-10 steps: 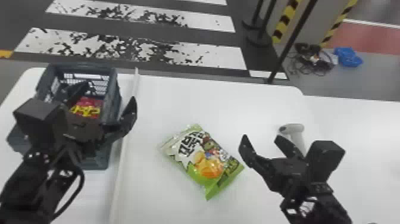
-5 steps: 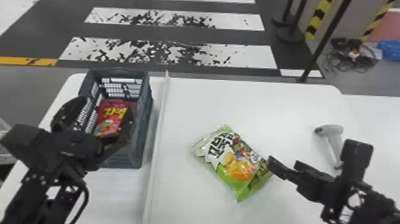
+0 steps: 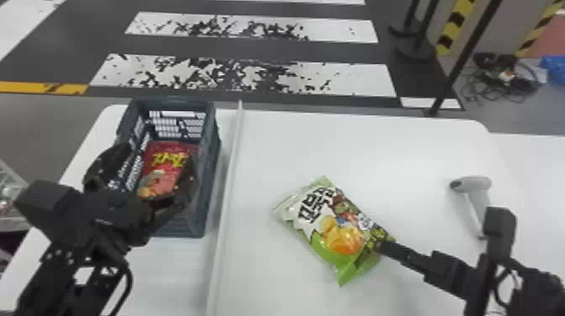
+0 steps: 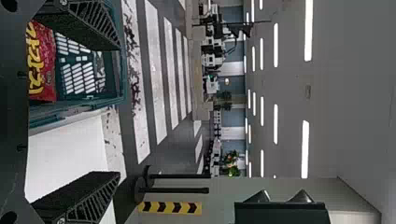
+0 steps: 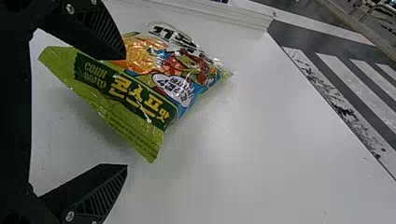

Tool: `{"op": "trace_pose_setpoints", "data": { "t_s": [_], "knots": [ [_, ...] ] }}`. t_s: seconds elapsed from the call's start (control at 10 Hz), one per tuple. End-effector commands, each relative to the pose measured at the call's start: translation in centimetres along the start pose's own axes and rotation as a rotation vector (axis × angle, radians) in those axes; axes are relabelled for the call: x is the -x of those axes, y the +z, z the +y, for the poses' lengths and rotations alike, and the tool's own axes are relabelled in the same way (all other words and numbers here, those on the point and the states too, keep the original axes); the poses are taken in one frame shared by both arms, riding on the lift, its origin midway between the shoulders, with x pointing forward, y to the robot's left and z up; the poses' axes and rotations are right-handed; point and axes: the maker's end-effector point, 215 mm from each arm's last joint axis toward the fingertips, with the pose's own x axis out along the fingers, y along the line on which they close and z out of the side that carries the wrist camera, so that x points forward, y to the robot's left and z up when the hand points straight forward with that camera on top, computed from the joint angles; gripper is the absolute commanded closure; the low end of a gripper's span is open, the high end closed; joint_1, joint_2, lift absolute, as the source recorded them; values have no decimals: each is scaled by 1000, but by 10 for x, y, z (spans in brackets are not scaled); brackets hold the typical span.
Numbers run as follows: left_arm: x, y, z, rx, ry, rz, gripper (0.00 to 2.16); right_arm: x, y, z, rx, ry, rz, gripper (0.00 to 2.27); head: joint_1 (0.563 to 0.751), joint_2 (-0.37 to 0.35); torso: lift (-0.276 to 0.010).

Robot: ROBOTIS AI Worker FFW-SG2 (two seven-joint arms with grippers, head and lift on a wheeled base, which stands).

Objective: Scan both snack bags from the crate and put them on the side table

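Observation:
The dark crate [image 3: 210, 176] stands on the table's left part, a red snack bag [image 3: 166, 170] inside. My left gripper [image 3: 159, 155] is open over its near half. In the left wrist view the left gripper [image 4: 119, 111] is spread, with the red bag [image 4: 42, 63] behind one finger. A green snack bag [image 3: 336, 227] lies on the table; my right gripper [image 3: 380, 247] is at its near right edge. From the right wrist view, the right gripper [image 5: 125, 112] stands open; one finger overlaps the green bag [image 5: 140, 88], the other is over bare table.
A white scanner [image 3: 473, 187] lies at the right, beyond the right arm. A raised pale strip [image 3: 229, 185] runs between the crate and the green bag. Another white surface [image 3: 534, 168] adjoins on the right. Black posts stand on the floor behind.
The head view has turned left. My right gripper has come in from the right to the green bag's edge. My left gripper has shifted left relative to the crate, uncovering more of the red bag.

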Motion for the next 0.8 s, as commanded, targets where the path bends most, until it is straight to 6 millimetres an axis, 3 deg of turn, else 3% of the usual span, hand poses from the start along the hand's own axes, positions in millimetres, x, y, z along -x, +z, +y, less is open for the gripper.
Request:
{"op": "trace_pose_setpoints", "data": {
  "t_s": [0.0,0.7],
  "knots": [
    [1,-2,0,-1,0,4,36,-8,-1,3,-53,45,26,107,695,-8,-87],
    [-6,-13,-2,4,-26,19,36,-37,14,-5,-142,91,57,113,695,6,-87]
  ]
}}
